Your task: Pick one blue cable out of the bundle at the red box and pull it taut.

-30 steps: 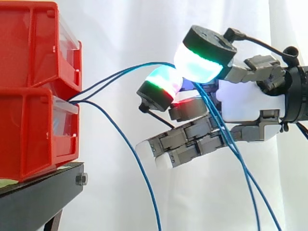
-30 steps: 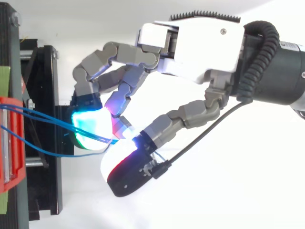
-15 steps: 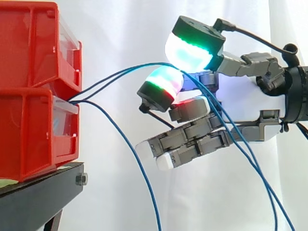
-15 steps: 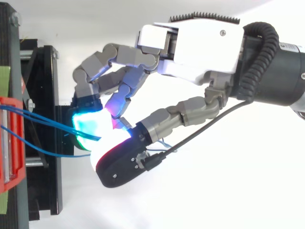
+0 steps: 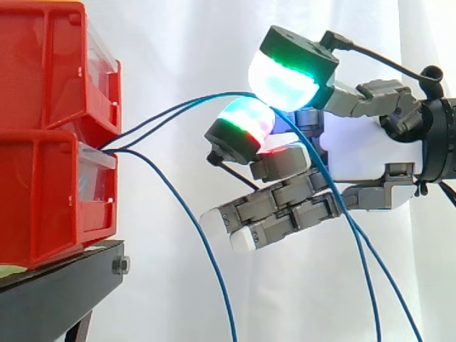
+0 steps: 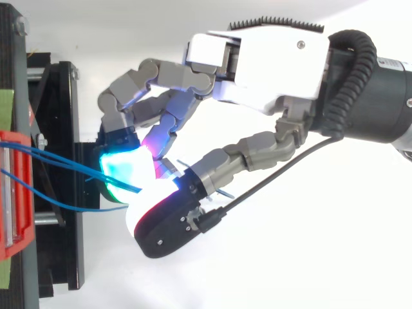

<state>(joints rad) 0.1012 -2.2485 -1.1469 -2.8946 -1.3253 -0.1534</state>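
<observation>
Thin blue cables [image 5: 214, 97] from glossy red box [image 5: 43, 178] in robot hand's [image 5: 356, 153] rounded-pad pinch

A white curtain [image 5: 214, 64] is hanging behind the work in soft folds. A black stand [image 5: 64, 288] is sitting at lower left, carrying a bolt [image 5: 120, 266] on its near corner. From above, green tape [image 6: 5, 106] is showing along its left edge.

red bins [image 5: 50, 142] on black stand [image 5: 64, 285]
</observation>
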